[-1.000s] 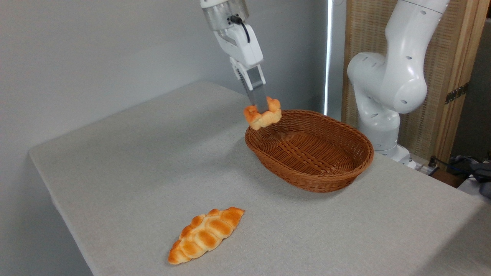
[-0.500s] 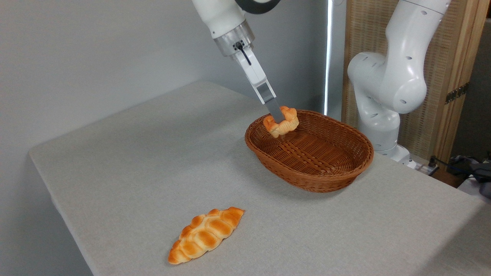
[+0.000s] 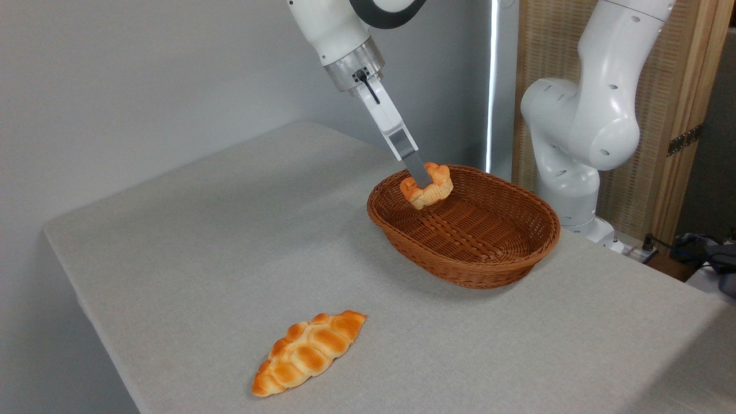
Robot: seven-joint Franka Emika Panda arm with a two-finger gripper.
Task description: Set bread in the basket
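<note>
My claw [image 3: 424, 183], slim grey fingers at the end of the white arm, is opening around the small round orange-golden bun with the lumpy knotted top [image 3: 428, 186], and one finger runs down across its middle. I'm tilted, reaching in from the upper left, and the bun is still between my fingers over the far-left part of the large oval brown wicker basket [image 3: 501, 264]. It's inside the rim line from this angle, just above the woven floor; I can't tell for sure whether its underside is touching the weave or hanging a little clear.

So this is the placing step: the bread is over the basket, but I haven't fully let go of it yet, and the job isn't done until it rests there by itself. I judge the next move to be small: finish spreading my fingers, let the bun settle on the floor, then lift straight back along my own slant so I don't drag the bun or catch the basket's left wall, which sits close beside my fingers.

Further out, the long pointed braided loaf [image 3: 309, 351] lies on the grey cloth-covered table [image 3: 190, 247], well apart from the basket and nearer the front edge. That one isn't my business.
</note>
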